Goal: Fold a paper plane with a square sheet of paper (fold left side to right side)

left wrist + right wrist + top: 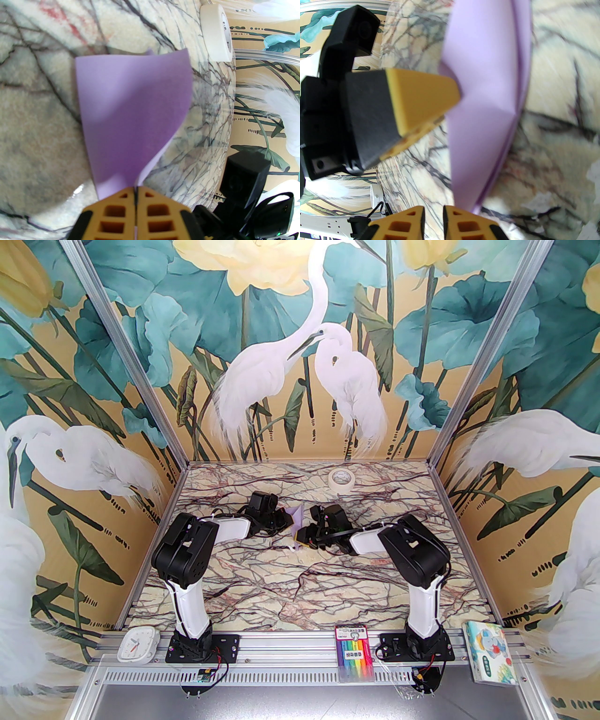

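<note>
Your left hand (136, 188), bottom centre of its wrist view, is pinched shut on the lavender paper (131, 105), which fans up mid-frame. In the right wrist view, your right hand (433, 209) at the bottom edge stands slightly parted and empty, the paper just beside it. From above, the paper shows mid-frame between both hands, over the bench (300, 587).

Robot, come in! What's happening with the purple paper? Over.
Left gripper shut on the purple paper. Right gripper open a crack beside it, empty. Paper folded in layers, no plane yet. Tape roll far back, out of the way.
</note>
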